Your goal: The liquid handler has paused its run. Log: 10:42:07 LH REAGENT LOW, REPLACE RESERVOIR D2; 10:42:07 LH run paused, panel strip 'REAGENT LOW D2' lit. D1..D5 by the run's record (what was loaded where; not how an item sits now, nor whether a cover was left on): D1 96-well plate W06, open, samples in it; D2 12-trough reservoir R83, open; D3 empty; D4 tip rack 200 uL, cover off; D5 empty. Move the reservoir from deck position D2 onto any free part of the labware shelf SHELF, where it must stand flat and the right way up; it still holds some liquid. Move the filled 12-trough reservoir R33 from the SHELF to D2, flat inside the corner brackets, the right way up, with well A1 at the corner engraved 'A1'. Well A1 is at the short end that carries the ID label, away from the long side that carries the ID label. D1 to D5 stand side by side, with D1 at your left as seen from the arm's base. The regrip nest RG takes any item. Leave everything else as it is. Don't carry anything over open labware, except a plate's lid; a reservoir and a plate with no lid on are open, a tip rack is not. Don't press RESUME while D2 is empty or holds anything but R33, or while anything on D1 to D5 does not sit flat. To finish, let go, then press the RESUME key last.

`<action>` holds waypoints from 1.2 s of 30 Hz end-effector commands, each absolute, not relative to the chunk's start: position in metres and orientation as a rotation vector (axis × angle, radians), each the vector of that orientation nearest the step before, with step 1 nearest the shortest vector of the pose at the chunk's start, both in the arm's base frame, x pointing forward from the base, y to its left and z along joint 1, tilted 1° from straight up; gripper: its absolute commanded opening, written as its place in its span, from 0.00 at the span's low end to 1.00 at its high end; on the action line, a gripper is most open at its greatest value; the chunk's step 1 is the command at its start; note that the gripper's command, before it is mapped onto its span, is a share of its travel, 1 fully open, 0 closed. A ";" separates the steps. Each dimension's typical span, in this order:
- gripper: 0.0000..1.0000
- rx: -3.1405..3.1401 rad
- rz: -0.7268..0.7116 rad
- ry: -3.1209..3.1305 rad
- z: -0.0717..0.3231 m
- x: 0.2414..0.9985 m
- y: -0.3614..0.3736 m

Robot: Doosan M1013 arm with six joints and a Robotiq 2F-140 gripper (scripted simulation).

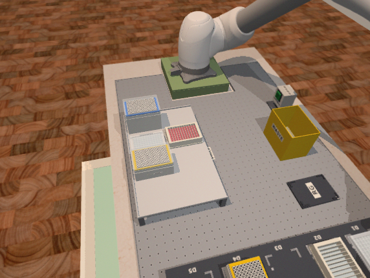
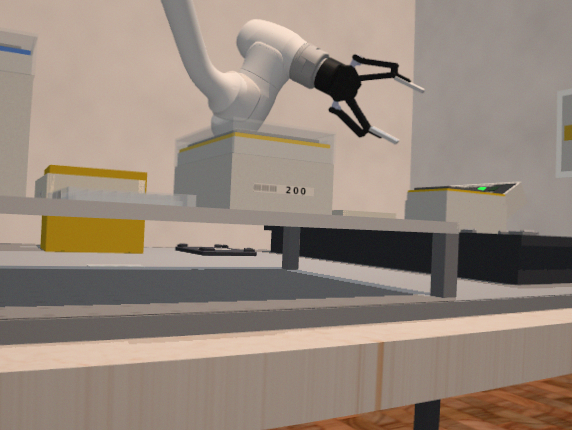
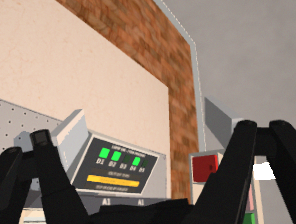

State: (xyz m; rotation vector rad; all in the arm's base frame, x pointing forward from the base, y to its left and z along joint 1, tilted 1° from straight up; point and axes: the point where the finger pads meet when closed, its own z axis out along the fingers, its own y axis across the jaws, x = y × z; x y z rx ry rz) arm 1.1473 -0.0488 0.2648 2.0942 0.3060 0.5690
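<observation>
Reservoir [image 1: 336, 258] sat in the D2 slot of the dark deck [image 1: 291, 258], beside the clear plate [image 1: 360, 243]. High above, the gripper [image 2: 405, 112] hung in the air with fingers [image 2: 414, 86] spread fairly wide, gripping nothing, facing the control panel [image 3: 116, 170].
</observation>
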 end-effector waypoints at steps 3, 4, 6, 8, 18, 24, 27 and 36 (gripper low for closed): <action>0.77 2.204 0.530 0.262 0.265 1.121 -0.057; 0.77 2.223 0.523 0.254 0.265 1.116 -0.059; 0.77 2.261 0.508 0.238 0.265 1.107 -0.062; 0.77 2.299 0.493 0.221 0.265 1.097 -0.065; 0.77 2.449 0.428 0.151 0.266 1.059 -0.078; 0.77 2.560 0.375 0.096 0.266 1.031 -0.088; 0.77 2.578 0.366 0.086 0.266 1.026 -0.089; 0.77 2.739 0.279 -0.004 0.267 0.984 -0.104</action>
